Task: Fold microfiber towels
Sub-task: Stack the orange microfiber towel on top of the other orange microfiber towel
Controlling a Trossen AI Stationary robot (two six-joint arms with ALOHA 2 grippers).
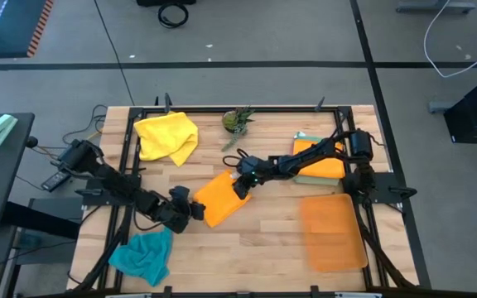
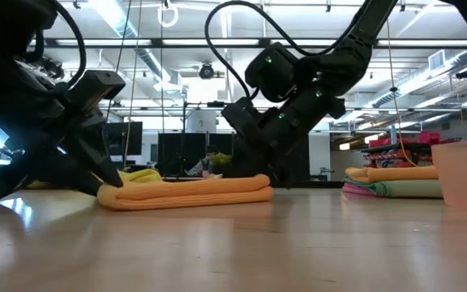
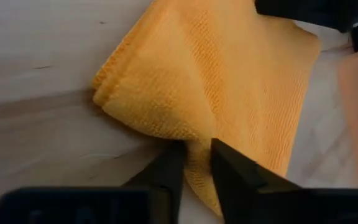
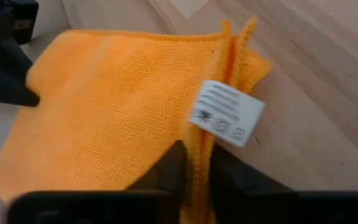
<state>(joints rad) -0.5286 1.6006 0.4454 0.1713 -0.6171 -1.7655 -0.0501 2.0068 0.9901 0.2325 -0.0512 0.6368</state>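
The folded orange towel (image 1: pixel 224 195) lies at table centre. The left gripper (image 3: pixel 194 163), arm low from the near left, pinches its near edge. The right gripper (image 4: pixel 194 163), arm stretched from the far right, pinches the far edge beside the white label (image 4: pixel 227 112). Bare wood surrounds the towel.

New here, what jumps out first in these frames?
Mid-table, both arms meet at a folded orange towel: the left gripper pinches one edge, the right gripper the opposite edge beside its white tag. Around it lie a crumpled yellow towel at the far left, a teal towel at the near left, and a stack of folded towels far right.
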